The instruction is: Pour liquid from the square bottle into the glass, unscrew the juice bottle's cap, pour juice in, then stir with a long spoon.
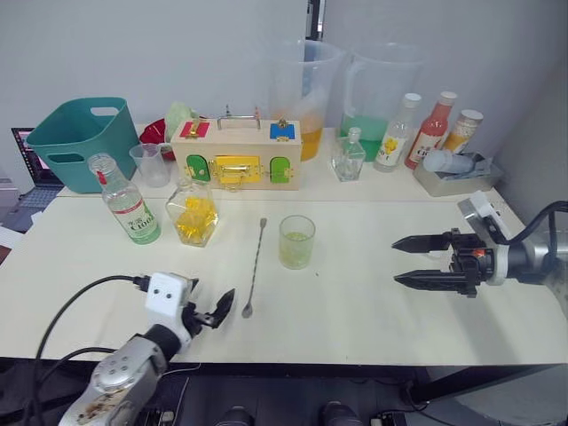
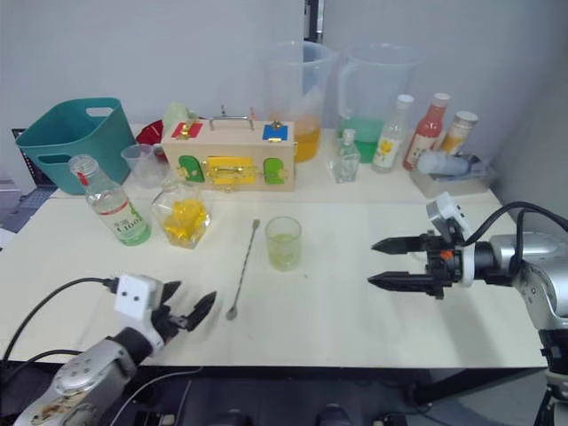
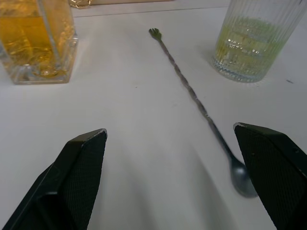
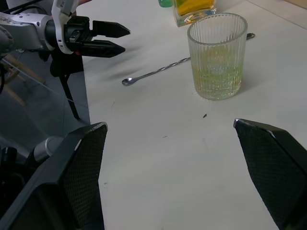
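The long spoon (image 1: 256,264) lies flat on the white table (image 1: 355,311), its small bowl (image 3: 242,179) toward the front edge. My left gripper (image 1: 213,302) is open and low over the table, just left of that bowl. The glass (image 1: 296,241) stands right of the spoon and holds pale yellow-green liquid. Left of the spoon stands the square bottle (image 1: 193,215) with yellow liquid, and further left the juice bottle (image 1: 124,201). Its cap is out of view. My right gripper (image 1: 396,262) is open and empty, right of the glass.
Along the back stand a teal basket (image 1: 80,138), a clear beaker (image 1: 151,164), a wooden lock box (image 1: 238,155), two big jugs (image 1: 306,89), a small stoppered bottle (image 1: 349,155), three sauce bottles (image 1: 430,131) and a grey tray (image 1: 453,173).
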